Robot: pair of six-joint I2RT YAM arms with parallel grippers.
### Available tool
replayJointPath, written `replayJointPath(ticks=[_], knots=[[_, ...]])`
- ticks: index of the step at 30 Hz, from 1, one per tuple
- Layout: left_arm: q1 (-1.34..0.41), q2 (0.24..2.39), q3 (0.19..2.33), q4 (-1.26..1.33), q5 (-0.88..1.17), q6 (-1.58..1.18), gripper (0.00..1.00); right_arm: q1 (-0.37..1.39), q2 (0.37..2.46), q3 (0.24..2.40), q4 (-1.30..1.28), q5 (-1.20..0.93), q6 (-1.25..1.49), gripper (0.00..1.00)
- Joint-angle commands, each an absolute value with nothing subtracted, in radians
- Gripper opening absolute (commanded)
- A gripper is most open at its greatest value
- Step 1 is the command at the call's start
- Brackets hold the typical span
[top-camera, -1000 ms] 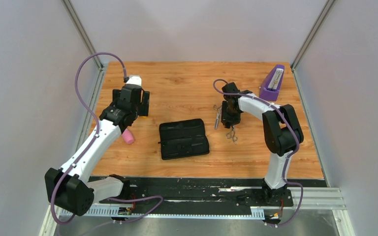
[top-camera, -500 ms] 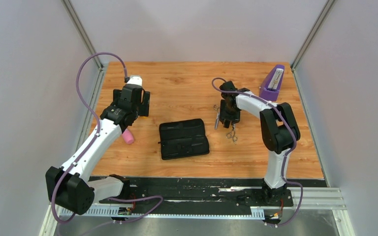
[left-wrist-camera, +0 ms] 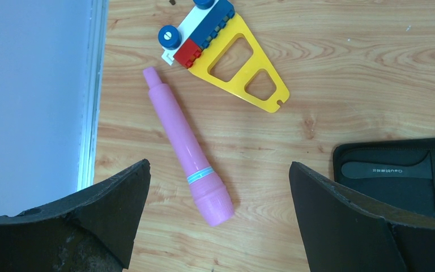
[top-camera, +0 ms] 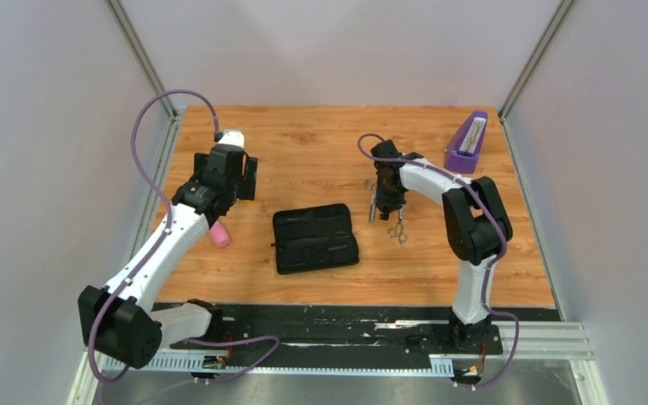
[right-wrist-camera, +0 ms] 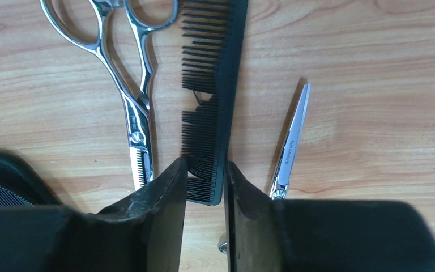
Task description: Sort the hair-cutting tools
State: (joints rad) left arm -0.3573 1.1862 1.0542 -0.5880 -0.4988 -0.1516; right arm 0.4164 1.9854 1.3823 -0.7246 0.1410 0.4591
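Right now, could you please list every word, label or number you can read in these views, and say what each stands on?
Nothing reads cleanly enough to quote.
Black zip case: pale printed word on a piece inside, too blurred.
Scissors with ring handles: engraving near the pivot, too small.
Other scissors: engraved word along the blade, too blurred.
Comb, pink tube: no text.

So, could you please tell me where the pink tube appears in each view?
Top external: pink tube near the table's left edge.
Left wrist: centre, lying diagonally.
Right wrist: not in it.
Shared landmark: black case, right of the tube in both those views.
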Motion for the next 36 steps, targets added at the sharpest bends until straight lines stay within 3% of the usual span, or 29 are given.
replayJointPath(ticks=[1,10,21,28,36], knots=[[-0.351,1.179,1.059,-0.577,-0.499,-0.139,1.0,0.468,2.029,1.248,-0.789,0.141,0.476,0.21],[-0.351,1.169,1.061,-0.58,-0.499,-0.137,1.0,0.611,1.852,1.098,-0.879,0.027,0.518,0.16],[-0.351,1.174,1.061,-0.581,-0.498,-0.136,1.0,0.694,1.656,0.936,-1.004,-0.053,0.533,0.16],[-0.351,1.175,1.061,-0.582,-0.501,-0.137,1.0,0.683,1.64,1.038,-1.014,-0.014,0.51,0.35],[-0.351,1.173,1.06,-0.581,-0.506,-0.135,1.0,0.667,1.673,1.173,-0.999,0.077,0.396,0.48]])
